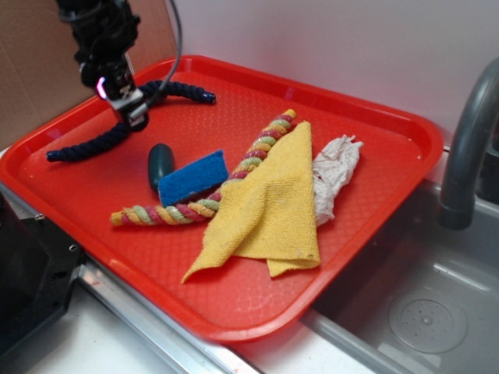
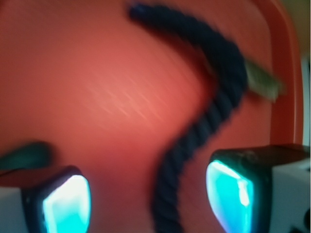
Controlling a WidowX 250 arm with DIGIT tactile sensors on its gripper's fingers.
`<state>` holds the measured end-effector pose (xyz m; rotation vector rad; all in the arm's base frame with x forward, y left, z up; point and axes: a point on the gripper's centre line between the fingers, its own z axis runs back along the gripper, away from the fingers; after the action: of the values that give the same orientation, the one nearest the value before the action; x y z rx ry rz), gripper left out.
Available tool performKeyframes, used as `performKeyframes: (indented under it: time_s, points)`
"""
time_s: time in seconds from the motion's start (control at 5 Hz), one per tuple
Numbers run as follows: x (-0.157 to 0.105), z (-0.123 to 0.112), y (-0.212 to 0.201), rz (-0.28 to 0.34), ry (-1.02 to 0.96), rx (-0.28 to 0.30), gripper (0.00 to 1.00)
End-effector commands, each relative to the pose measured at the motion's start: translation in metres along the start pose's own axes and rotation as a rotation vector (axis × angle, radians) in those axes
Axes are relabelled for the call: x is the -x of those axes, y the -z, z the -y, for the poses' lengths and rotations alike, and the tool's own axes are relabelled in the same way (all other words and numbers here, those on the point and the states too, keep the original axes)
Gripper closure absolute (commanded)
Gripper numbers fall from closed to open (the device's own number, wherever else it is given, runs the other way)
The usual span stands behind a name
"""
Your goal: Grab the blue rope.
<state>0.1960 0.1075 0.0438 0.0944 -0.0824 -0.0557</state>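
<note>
The blue rope (image 1: 93,143), dark navy and twisted, lies in a wavy line at the back left of the red tray (image 1: 366,226). My gripper (image 1: 131,114) hangs just above the rope's middle, covering part of it. In the wrist view the rope (image 2: 204,126) curves down between my glowing fingers (image 2: 65,206), nearer the right one. The jaws stand wide apart, so the gripper (image 2: 148,199) is open, with tray floor showing on both sides of the rope.
On the tray lie a dark green oval object (image 1: 161,165), a flat blue sponge (image 1: 193,178), a pastel multicoloured rope (image 1: 234,173), a yellow cloth (image 1: 269,206) and a crumpled white cloth (image 1: 334,173). A grey faucet (image 1: 468,140) and sink stand at the right.
</note>
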Motion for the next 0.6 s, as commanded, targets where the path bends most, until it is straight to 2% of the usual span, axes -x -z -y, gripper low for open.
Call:
performKeyframes:
  time_s: [0.0,0.2,0.4]
  points:
    - [0.0116,-0.008,0.0214,-0.101,-0.282,-0.148,0.0]
    - [0.0083,-0.0031,0.0295,-0.099,-0.241,-0.121,0.0]
    - [0.0088,-0.0021,0.0306,-0.086,-0.222,-0.093,1.0]
